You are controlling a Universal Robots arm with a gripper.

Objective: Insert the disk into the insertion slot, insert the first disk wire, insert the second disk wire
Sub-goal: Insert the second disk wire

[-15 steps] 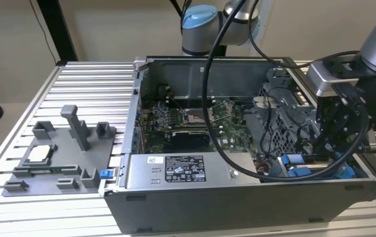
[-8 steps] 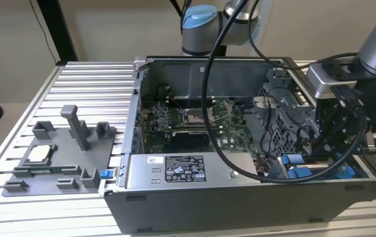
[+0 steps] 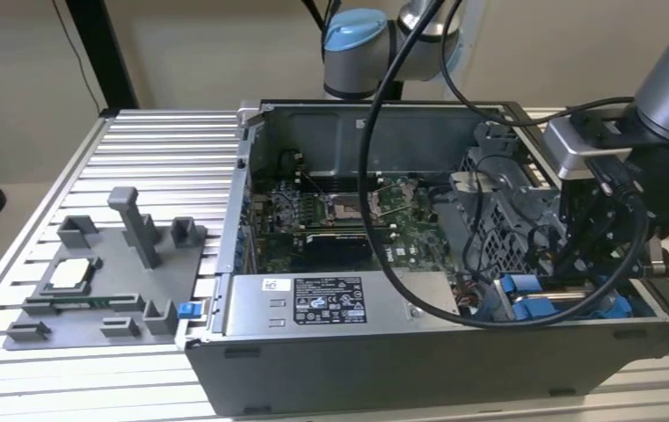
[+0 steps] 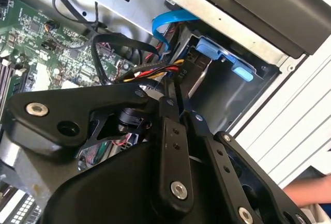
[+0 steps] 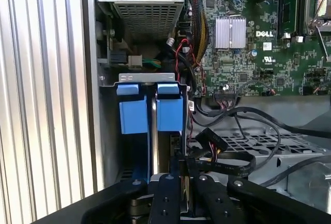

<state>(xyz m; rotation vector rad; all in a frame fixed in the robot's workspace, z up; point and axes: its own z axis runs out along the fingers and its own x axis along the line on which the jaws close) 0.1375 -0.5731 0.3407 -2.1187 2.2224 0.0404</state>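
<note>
Black finger links of your claw (image 5: pixel 182 182) sit closest in both wrist views, and they look drawn together on something thin and dark, though you cannot tell what. Going by size: the case (image 3: pixel 428 369) lies open on the ribbed table (image 3: pixel 147 149), with the arm (image 3: pixel 615 220) reaching down into its corner at about 4 o'clock in the exterior view. The slot (image 5: pixel 150 107) there shows blue tabs, and the disk (image 5: pixel 153 136) appears seated between them, so step one looks done. The wires seem still to do: a black cable (image 5: pixel 227 162) lies loose just beside the claw, roughly at 2 o'clock from it in the first wrist view. The disk sits right at your claw tips.
</note>
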